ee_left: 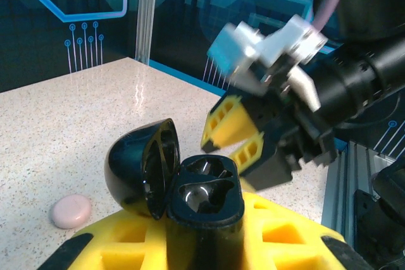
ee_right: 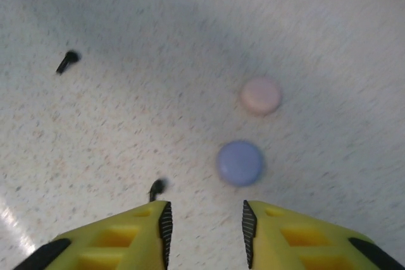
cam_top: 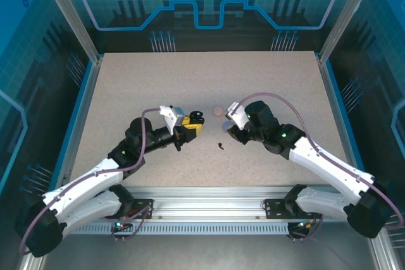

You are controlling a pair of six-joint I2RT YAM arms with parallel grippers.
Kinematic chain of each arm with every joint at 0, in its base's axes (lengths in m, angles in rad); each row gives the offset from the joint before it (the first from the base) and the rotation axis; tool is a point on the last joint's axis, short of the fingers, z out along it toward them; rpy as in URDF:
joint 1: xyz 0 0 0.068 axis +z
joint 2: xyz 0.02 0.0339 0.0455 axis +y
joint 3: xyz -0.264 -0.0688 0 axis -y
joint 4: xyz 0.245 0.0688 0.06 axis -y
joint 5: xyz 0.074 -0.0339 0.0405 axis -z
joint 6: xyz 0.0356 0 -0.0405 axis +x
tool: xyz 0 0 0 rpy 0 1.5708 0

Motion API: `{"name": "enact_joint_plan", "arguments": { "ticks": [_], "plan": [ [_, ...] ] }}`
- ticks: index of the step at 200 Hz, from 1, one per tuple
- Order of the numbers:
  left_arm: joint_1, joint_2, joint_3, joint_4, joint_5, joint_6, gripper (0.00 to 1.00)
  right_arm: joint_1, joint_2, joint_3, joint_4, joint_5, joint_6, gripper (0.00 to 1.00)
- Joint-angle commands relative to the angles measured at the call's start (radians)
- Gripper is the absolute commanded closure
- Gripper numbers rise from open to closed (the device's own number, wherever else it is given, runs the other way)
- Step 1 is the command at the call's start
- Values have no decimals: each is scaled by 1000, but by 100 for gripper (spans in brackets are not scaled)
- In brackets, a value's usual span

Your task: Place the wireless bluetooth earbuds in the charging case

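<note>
My left gripper (cam_top: 192,124) is shut on a black charging case (ee_left: 204,191), held upright with its lid (ee_left: 142,165) swung open to the left. Both sockets look empty. My right gripper (ee_right: 205,232) hovers open over the table with nothing between its fingers. One black earbud (ee_right: 156,188) lies just beyond its left fingertip. A second black earbud (ee_right: 66,61) lies farther off at the upper left. In the top view a black earbud (cam_top: 221,145) rests on the table between the two grippers. The right gripper (ee_left: 221,150) hangs just behind the case in the left wrist view.
A closed lilac round case (ee_right: 240,162) lies just ahead of the right gripper. A closed pale pink round case (ee_right: 260,96) lies beyond it, and the pink case (cam_top: 218,110) sits mid-table between the arms. The speckled table (cam_top: 266,80) is walled by a blue-edged frame.
</note>
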Motion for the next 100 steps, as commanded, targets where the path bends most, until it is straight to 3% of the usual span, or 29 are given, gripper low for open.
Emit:
{"name": "enact_joint_plan", "arguments": {
  "ticks": [1,51,100],
  "plan": [
    [-5,-33,-11,36,4,-2,98,-7,85,47,-113,-98,163,59],
    [-4,-84,-24,6,-13,12,98,0,361,146,-188,-151,379,56],
    [-5,-123,-34,-23,-27,26,98,30,546,249,-214,-111,418,56]
  ]
}}
